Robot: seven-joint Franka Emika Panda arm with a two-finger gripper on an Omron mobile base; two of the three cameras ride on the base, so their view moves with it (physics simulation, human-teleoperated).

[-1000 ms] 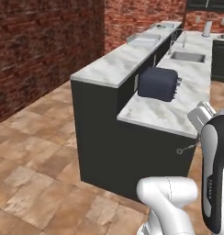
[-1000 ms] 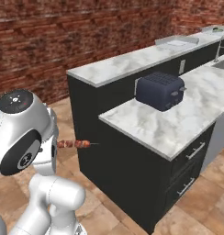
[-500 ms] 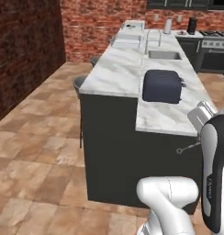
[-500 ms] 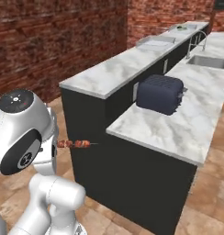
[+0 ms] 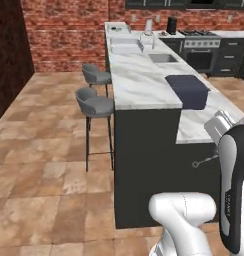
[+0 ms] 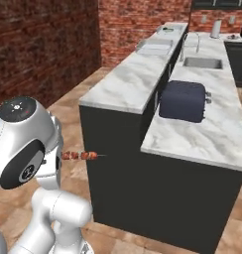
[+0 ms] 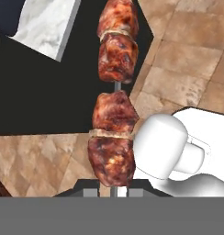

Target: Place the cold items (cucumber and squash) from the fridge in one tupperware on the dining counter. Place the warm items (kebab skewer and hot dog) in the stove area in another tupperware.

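Browned chunks of meat threaded on a thin metal stick, the kebab skewer, are clamped at the base by the dark two-finger gripper, jaws shut tight on it. From the right base camera the skewer is seen sticking out sideways from behind the arm's white joint, held in mid-air over the brown tiled floor, just beside the black end panel of the marble-topped island counter. A dark navy toaster sits on the lower marble ledge. Two grey bar stools are lined up along the island.
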